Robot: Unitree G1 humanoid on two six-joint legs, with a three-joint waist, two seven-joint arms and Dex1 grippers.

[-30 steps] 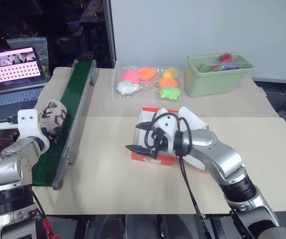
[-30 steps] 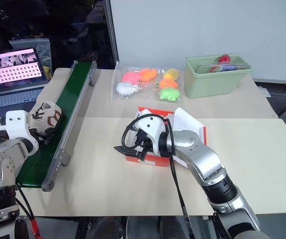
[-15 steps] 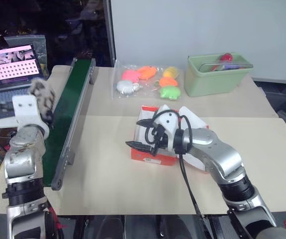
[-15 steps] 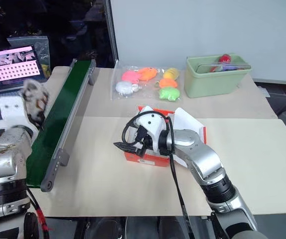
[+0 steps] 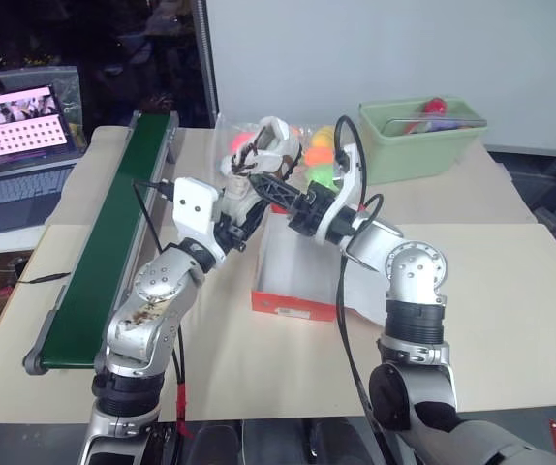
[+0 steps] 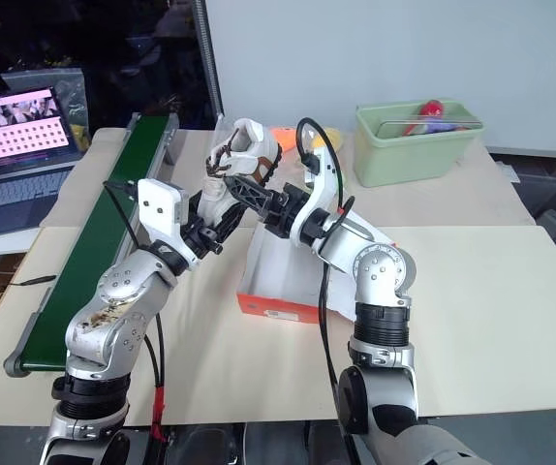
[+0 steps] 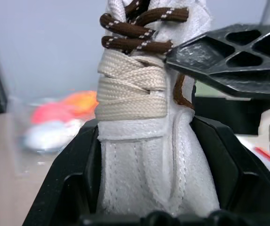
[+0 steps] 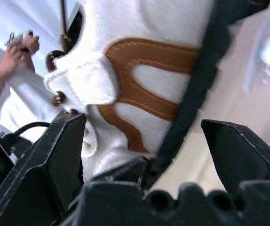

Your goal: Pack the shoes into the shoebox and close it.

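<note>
Above the box's [image 5: 293, 281] far left corner, the left gripper [image 5: 249, 199] clamps a shoe [image 5: 263, 145]; the right gripper [image 5: 276, 186], jaws wide, flanks it. For a clean handover, right should close before left releases.

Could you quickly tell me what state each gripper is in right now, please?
Left gripper: closed on the small white sneaker with brown laces.
Right gripper: open, fingers either side of that sneaker.

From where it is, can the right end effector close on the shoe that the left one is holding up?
Probably yes. The right end effector is open beside the shoe, which the left end effector holds above the shoebox. In the right wrist view the shoe's side lies between its open fingers, with nothing between.
</note>
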